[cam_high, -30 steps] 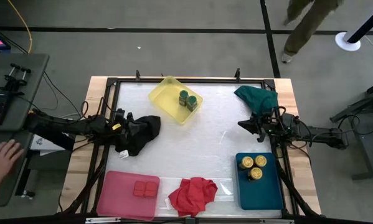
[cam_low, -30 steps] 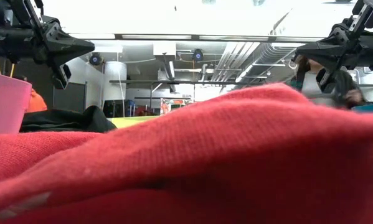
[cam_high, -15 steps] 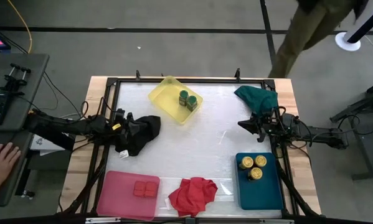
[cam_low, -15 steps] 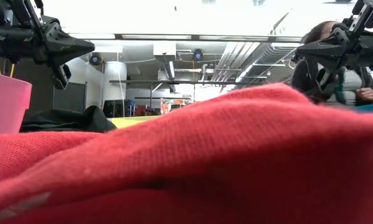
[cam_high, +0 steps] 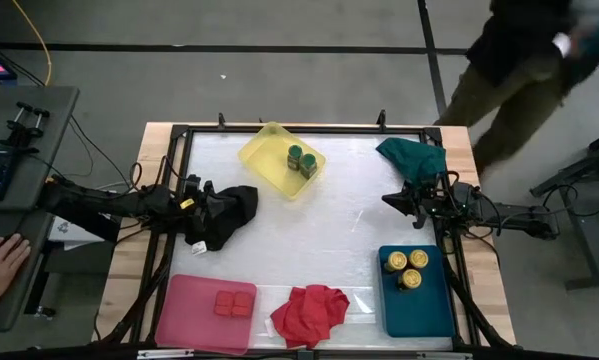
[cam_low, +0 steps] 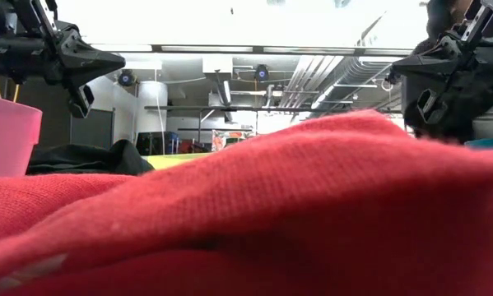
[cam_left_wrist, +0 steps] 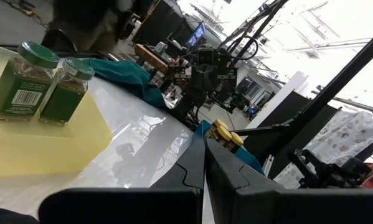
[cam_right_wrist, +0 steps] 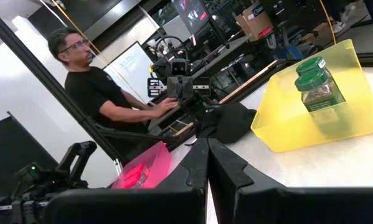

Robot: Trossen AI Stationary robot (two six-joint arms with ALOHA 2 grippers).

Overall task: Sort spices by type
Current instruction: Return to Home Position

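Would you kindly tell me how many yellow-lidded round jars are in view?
3: the yellow-lidded round jars stand clustered together in the flat teal tray, at its end nearer the dark green cloth. None appears hidden.

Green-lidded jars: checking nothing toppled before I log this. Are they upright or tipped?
Upright. Both green-lidded jars stand lids up, side by side in the yellow tray, as both wrist views show.

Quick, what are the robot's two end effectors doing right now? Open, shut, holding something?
Left end effector: closed, holding nothing, at the table's left edge.
Right end effector: closed, holding nothing, at its right edge.
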